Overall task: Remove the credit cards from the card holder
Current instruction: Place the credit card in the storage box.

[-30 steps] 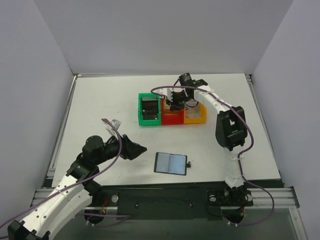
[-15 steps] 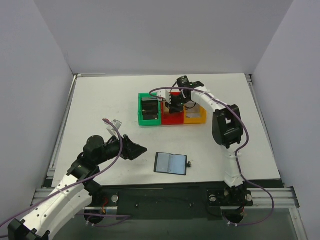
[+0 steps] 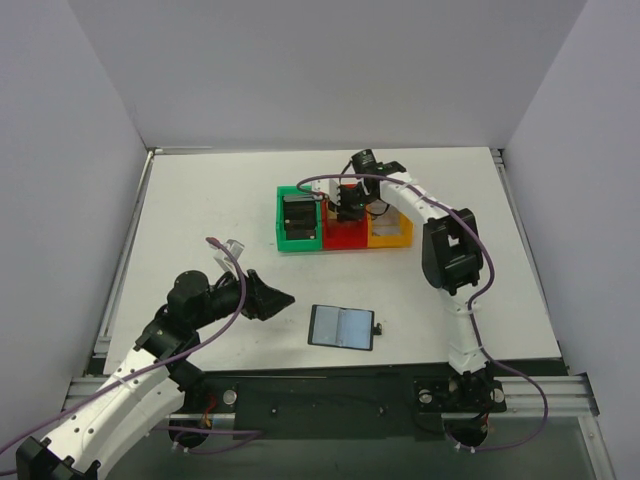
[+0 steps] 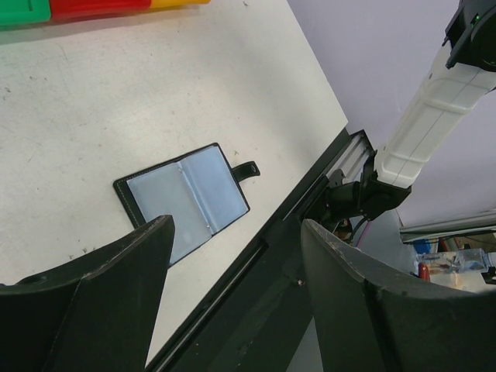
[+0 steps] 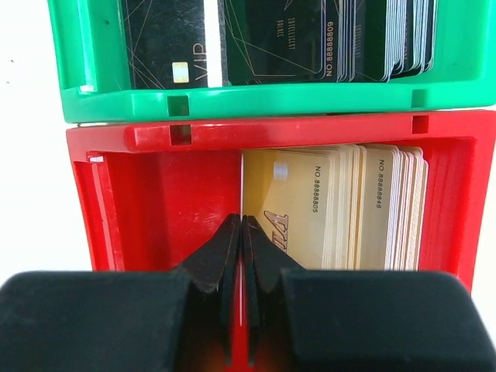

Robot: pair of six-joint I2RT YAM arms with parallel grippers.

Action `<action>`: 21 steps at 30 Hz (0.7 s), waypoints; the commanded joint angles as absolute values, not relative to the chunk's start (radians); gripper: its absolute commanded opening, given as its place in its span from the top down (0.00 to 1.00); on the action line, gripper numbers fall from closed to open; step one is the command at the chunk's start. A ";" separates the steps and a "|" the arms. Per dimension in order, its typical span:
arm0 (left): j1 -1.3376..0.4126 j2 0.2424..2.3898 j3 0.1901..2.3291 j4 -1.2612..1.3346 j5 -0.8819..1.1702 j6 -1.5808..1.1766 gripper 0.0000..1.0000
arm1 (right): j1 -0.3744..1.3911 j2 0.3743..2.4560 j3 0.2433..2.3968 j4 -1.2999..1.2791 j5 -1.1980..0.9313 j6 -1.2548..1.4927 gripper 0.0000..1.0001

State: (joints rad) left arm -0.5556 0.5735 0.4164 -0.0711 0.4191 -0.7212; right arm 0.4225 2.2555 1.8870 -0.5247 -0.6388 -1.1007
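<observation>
Red bin (image 5: 155,136) holds tan cards (image 5: 310,209) beside the shut right end effector (image 5: 242,229); adjoining green bin (image 5: 232,101), black cards (image 5: 279,39); left end effector (image 4: 236,229) open, empty.

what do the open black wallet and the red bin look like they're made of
Open black bifold card holder: probably leather or faux leather, matte rim and snap tab; inner pockets look like glossy plastic, catching light. Red bin: hard moulded plastic, smooth, shiny, crisp square slots in its rim.
</observation>
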 commanded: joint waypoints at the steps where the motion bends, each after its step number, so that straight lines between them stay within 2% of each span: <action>1: -0.561 0.574 0.414 -0.038 0.414 -0.716 0.24 | 0.430 2.278 1.916 -0.520 -0.632 -1.103 1.00; 21: -0.565 0.583 0.410 -0.031 0.419 -0.719 0.24 | 0.428 2.286 1.888 -0.420 -0.565 -1.034 1.00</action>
State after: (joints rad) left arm -0.5613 0.5835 0.4057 -0.0669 0.4191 -0.7216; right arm 0.4267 2.2635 1.8870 -0.4503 -0.5827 -1.0569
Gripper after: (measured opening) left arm 0.765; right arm 0.002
